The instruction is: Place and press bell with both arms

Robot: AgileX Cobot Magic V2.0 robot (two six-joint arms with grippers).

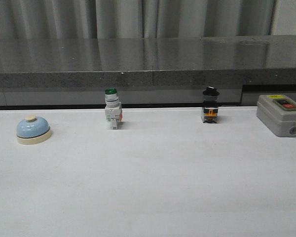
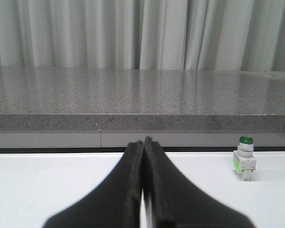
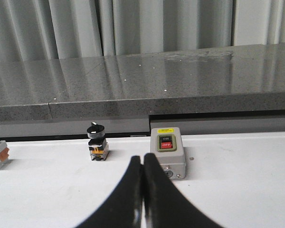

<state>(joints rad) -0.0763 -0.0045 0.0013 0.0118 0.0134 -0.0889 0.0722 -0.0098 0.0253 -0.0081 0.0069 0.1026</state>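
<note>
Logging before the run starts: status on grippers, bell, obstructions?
Left gripper shut, empty. Right gripper shut, empty. Bell upright on table, far left, untouched. Nothing around it; green-capped switch stands off to its right.

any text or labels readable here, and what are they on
"OFF": on the red button of the grey switch box, read in the right wrist view.
Black button above it: white lettering, too blurred to read.
Yellow label at the box's top edge: print too small to read.
Bell, green-capped switch, black-capped switch: no text visible.
</note>
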